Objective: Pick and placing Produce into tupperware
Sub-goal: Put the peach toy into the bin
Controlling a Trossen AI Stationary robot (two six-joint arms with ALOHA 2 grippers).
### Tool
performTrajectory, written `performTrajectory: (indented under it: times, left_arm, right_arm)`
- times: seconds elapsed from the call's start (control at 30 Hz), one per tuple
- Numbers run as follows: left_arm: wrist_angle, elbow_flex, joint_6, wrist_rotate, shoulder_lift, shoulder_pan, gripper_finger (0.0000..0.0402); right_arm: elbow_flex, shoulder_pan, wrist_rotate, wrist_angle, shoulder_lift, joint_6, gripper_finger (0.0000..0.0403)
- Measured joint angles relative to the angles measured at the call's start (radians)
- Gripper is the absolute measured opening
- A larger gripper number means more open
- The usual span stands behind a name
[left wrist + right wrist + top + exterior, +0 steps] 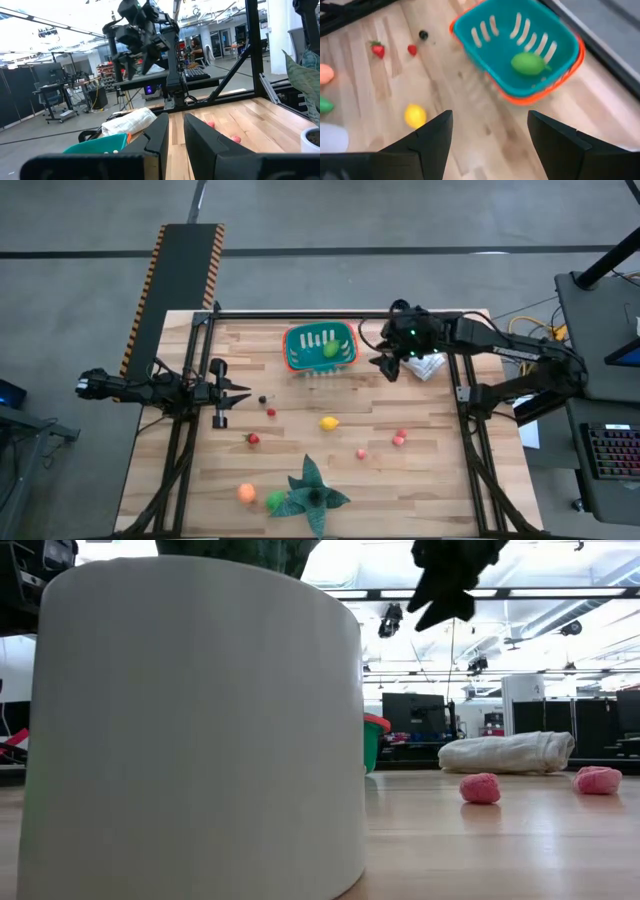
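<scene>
The teal tupperware (320,347) with its orange-red rim stands at the table's far middle, and a green produce piece (529,63) lies in it. More produce lies loose on the wood: a yellow one (329,423), two red ones (253,439) (271,412), a dark berry (263,399), pink ones (400,438) and an orange one (246,493). My right gripper (388,365) hangs open in the air just right of the tupperware, slanting down, with nothing between its fingers (490,135). My left gripper (235,392) rests shut at the left edge, pointing level across the table.
A wrinkled white cloth (428,367) lies right of the tupperware, under my right arm. A dark green leafy plant (315,490) in a white pot (200,730) stands near the front edge, with a green piece (275,500) beside it. Bare wood lies between the scattered pieces.
</scene>
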Motion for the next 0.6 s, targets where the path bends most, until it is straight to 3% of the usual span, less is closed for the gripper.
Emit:
performTrajectory:
  times: [0.6]
  left_arm:
    - [0.0, 0.0, 0.0, 0.0, 0.0, 0.0, 0.0046]
  right_arm:
    - [-0.229, 0.153, 0.0, -0.06, -0.111, 0.159, 0.0249]
